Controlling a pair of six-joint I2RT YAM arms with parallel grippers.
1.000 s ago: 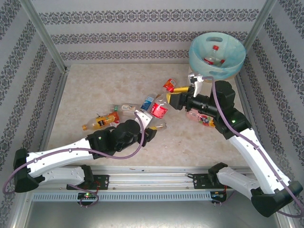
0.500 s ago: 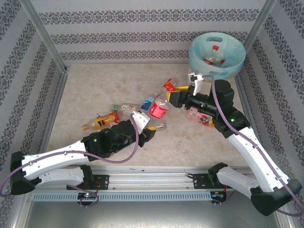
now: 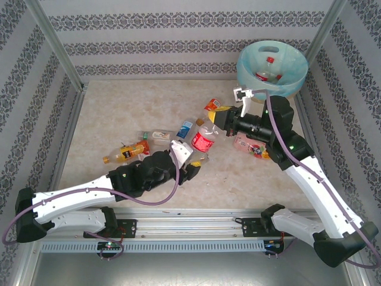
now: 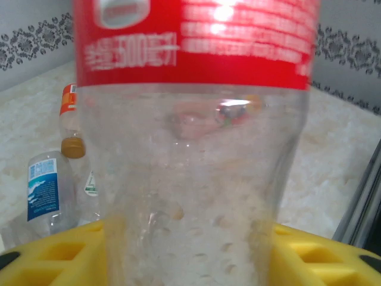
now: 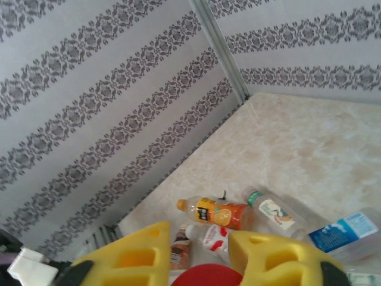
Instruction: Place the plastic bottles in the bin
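1. Marbled beige table (image 3: 119, 107) inside patterned walls; we see the bin (image 3: 245, 76) at its far right corner, a red-capped bottle (image 3: 269, 67) inside.
2. Left of the bin and nearer us, a red-labelled bottle (image 3: 203, 142) sits between both grippers.
3. Farther left of the bin lie a blue-labelled bottle (image 3: 186, 128) and an orange bottle (image 3: 122, 154).
4. Right wrist view: our right gripper (image 5: 205, 256) is clamped on the red cap (image 5: 205, 275).
5. Left wrist view: the left gripper's (image 4: 190, 262) yellow fingers (image 4: 53, 256) flank the clear base; we cannot tell whether they press.

Beige marbled table (image 3: 107, 113). Lying loose mid-table: orange-labelled bottle (image 3: 123, 154), white-labelled bottle (image 3: 156, 136), blue-labelled bottle (image 3: 186, 128). Pinkish-labelled bottle (image 3: 247, 145) further right; bin (image 3: 294, 83) stands at far right corner.
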